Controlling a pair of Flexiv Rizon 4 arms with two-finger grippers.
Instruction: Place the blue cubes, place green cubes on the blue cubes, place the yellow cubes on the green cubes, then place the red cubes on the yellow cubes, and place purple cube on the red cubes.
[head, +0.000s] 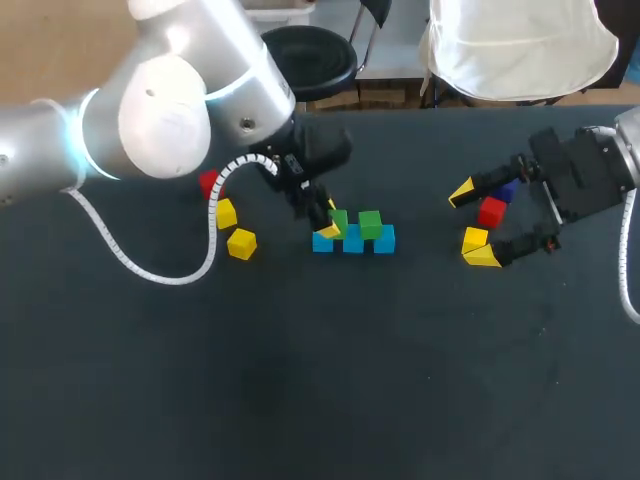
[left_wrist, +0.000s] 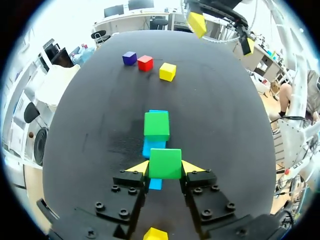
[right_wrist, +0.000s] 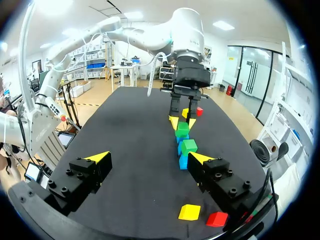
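The black table (head: 300, 380) carries a row of blue cubes (head: 353, 241) near its middle, three of them set side by side with small gaps between them. The left arm (head: 160, 110) comes in over the table and ends just above the end of that row on its own side. The right arm (head: 590, 170) stops well short of the row on the opposite side. The left gripper (left_wrist: 165, 167) is clenched on a green cube (head: 338, 220), with a yellow tip pressed to each side of it. This cube is over the row's end and middle cubes, but whether it already rests on them I cannot tell. A second green cube (head: 371, 223) sits on the row beside the held one, bridging the middle and far blue cubes. The right gripper (head: 471, 223) is released, its fingers spread wide and holding nothing. Close by those fingers, well apart from the row, lie a purple cube (head: 505, 190), a red cube (head: 491, 211) and a yellow cube (head: 475, 238). Beyond the row's other end, on the left arm's side, lie another red cube (head: 208, 183) and a pair of yellow cubes (head: 226, 212).
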